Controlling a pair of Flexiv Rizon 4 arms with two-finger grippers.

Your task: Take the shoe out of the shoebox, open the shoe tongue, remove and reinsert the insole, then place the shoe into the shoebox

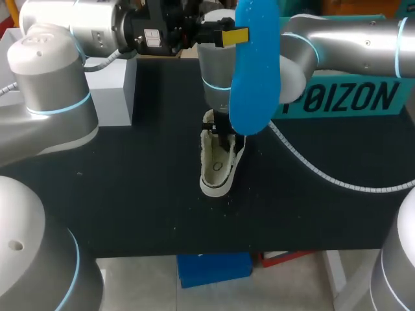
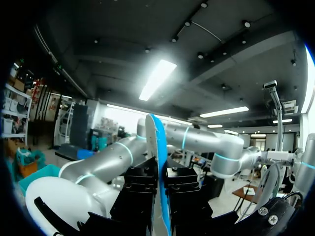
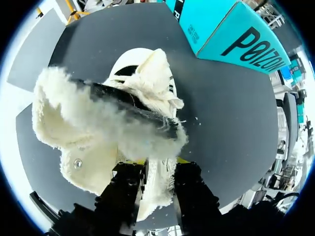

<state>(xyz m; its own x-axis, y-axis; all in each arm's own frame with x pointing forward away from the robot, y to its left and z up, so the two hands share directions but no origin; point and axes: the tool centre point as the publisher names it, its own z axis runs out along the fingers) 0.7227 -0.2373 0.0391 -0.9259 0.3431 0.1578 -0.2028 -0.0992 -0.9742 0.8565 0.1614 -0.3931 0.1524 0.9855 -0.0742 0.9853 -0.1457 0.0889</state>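
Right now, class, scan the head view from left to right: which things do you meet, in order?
Pale grey box → white fleece-lined shoe → blue insole, held up above the table → teal shoebox.

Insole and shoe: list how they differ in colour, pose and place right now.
Colour: the insole is bright blue; the shoe is cream-white with fleecy lining.
Place: the insole is held in the air, clear of the table; the shoe rests on it.
Pose: the insole hangs roughly upright; the shoe sits sole down, mouth open.
Grip: the insole is held by the left gripper; the shoe is being let go by the right gripper.
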